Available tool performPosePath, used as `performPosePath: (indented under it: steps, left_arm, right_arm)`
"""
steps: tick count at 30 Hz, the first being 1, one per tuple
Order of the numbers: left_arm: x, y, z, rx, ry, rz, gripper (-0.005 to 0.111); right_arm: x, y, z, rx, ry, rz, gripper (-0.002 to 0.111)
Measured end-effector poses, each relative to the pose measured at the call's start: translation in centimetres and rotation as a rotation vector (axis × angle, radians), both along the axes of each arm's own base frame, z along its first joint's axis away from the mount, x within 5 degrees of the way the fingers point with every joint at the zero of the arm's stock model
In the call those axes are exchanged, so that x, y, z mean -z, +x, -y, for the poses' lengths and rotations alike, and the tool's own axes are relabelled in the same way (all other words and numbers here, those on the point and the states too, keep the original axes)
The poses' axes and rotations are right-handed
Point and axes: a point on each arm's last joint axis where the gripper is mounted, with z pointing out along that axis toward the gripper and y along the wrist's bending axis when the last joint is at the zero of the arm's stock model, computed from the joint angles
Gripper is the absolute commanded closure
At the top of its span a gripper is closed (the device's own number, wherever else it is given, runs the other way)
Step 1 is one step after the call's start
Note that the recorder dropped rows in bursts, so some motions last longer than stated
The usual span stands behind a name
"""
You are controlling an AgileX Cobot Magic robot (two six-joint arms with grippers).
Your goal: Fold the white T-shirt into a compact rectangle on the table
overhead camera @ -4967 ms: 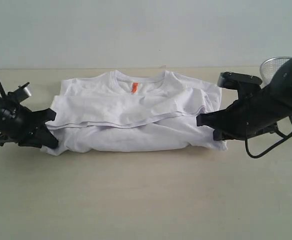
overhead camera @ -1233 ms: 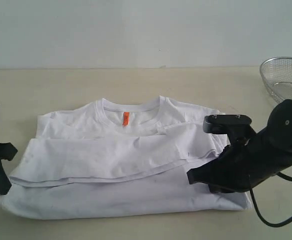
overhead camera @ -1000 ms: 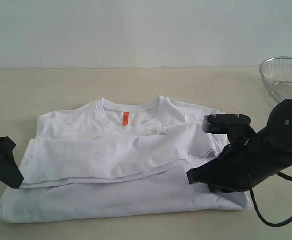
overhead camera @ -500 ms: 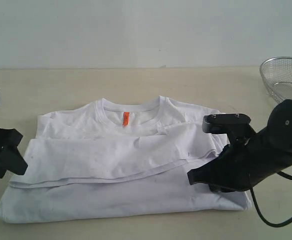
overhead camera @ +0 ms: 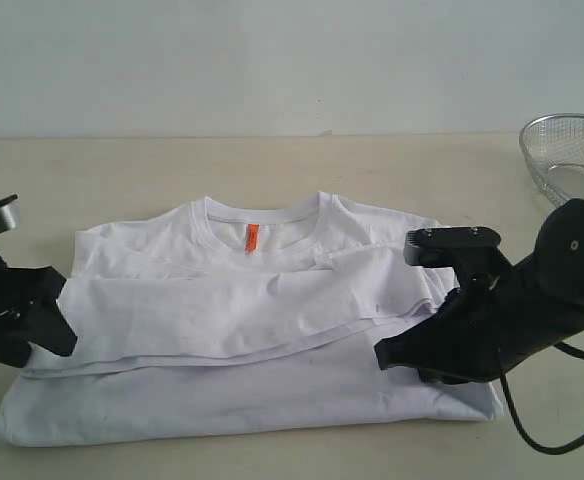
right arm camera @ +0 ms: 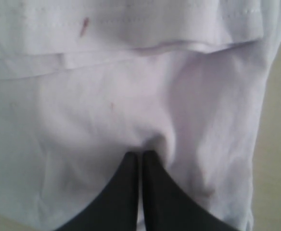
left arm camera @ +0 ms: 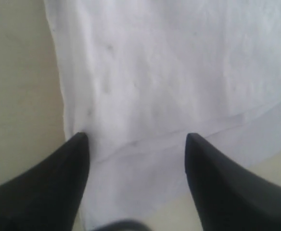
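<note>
Lying flat on the table [overhead camera: 272,165], the white T-shirt [overhead camera: 262,390] sat toward the near edge, collar and orange neck tag [overhead camera: 251,238] on the far side and a folded band across its middle. It was judged light, limp cotton: it would sag, crease and slide under any pull, and its stacked layers could easily shear apart, so a hold needed to bite through every layer at a folded edge or corner rather than a single ply. The left gripper [left arm camera: 135,139] stood released, its jaws spread wide over the shirt's left edge where the band's hem crossed, a sensible place to pinch. The right gripper [right arm camera: 139,155] was clenched, with cloth puckered at its tips on the shirt's right near side, apparently nipping the fabric. A wire basket [overhead camera: 562,150] sat far right, well apart.
</note>
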Motion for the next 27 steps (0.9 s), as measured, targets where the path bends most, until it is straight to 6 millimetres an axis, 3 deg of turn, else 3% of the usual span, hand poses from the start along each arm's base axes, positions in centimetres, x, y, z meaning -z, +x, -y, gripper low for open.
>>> performPosePath:
  steps: [20,27]
  left_arm:
    - [0.2,0.5,-0.2,-0.027,0.019,0.046,0.051]
    - [0.2,0.7,1.4,0.02,0.031,0.069,0.053]
  right_arm:
    - [0.0,0.1,0.0,0.001,-0.003,0.013,0.108]
    - [0.0,0.1,0.0,0.001,-0.004,0.016,0.108]
